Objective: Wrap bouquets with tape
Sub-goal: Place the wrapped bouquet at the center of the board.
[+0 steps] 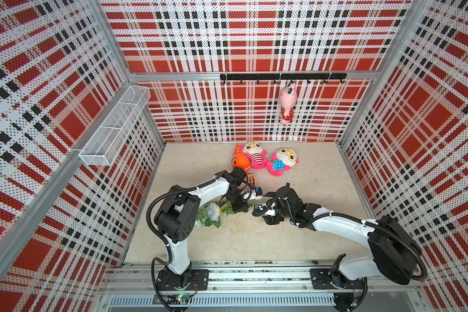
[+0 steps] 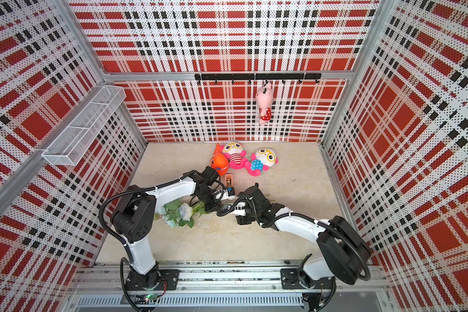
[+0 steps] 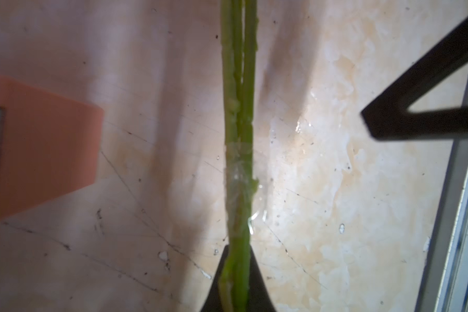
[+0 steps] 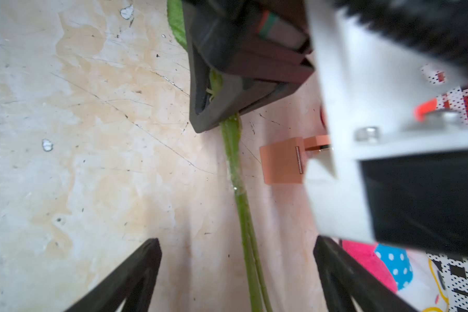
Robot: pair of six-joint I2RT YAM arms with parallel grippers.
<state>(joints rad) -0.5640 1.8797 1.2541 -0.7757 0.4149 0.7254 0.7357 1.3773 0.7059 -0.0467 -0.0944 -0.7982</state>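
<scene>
The bouquet (image 2: 180, 213) lies on the counter (image 2: 227, 237), stems (image 3: 238, 108) running lengthwise between both arms. The left gripper (image 3: 237, 272) pinches the stems beside clear tape (image 3: 239, 173); the right gripper (image 4: 238, 270), fingers spread, straddles them. The dispenser (image 4: 280, 164) sits just beside.

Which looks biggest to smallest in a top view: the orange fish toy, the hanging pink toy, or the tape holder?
1. Orange fish toy
2. Hanging pink toy, close to the fish, and it hangs nearer the camera, so unsure
3. Tape holder, smallest, partly hidden
</scene>
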